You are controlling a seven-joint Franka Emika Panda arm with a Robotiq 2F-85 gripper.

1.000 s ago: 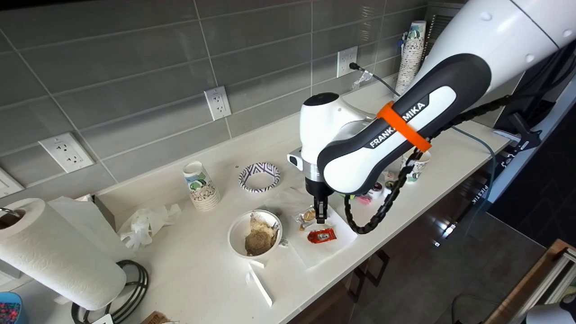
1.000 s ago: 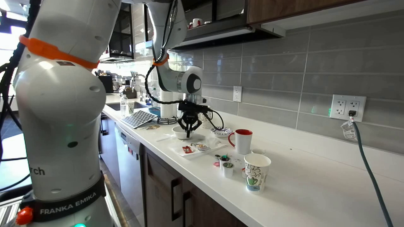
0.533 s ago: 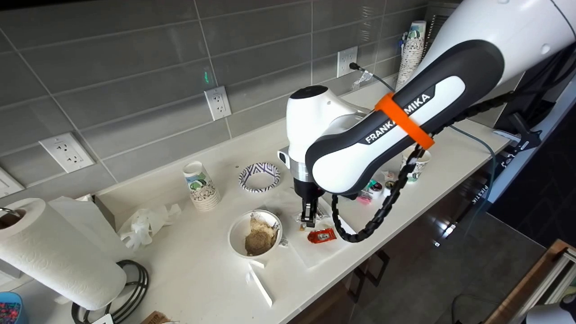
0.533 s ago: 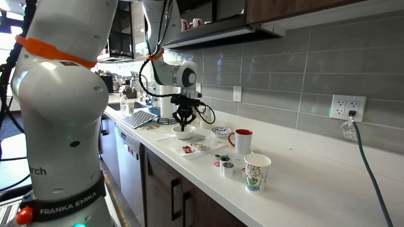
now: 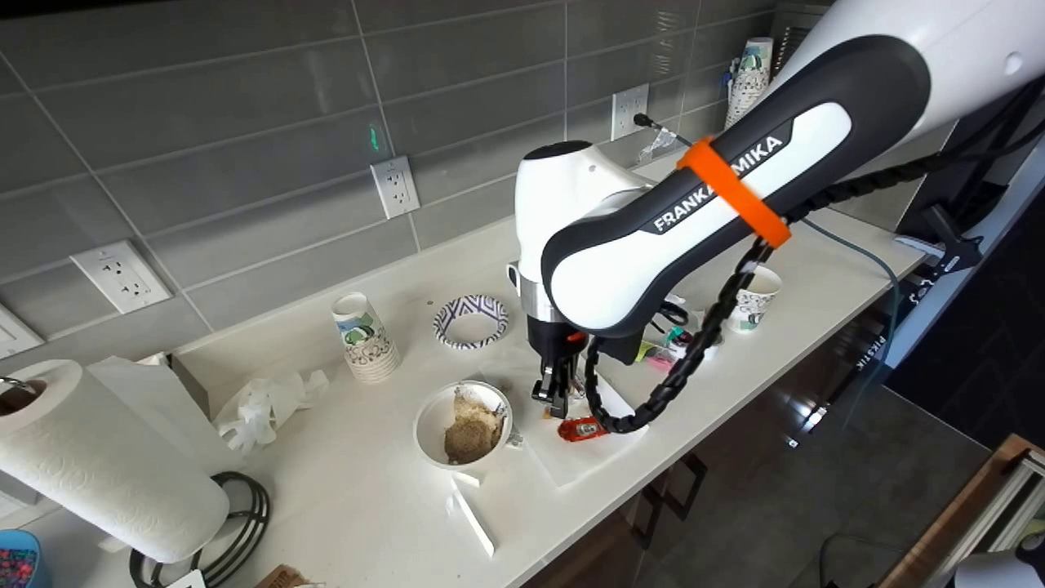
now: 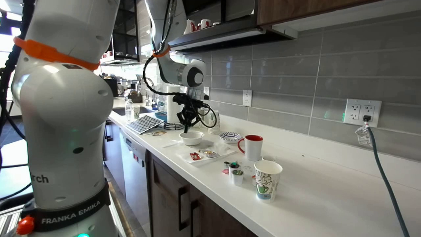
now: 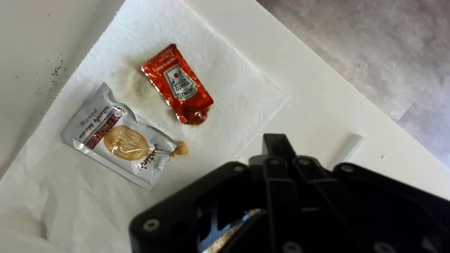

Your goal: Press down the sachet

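Red sachet and silver sachet lie on paper in the wrist view, up and left of the clenched claw; we see both apart from it. In an exterior view we find the claw above the table, bowl to its left, red sachet just below right. In an exterior view both sachets sit lower right of it.

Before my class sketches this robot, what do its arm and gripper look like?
The arm is white, with rounded joints, dark panels and orange straps. A black band reads FRANKA EMIKA. A ridged black cable follows the arm. The gripper is mostly black, jaws included, with pale screw heads.
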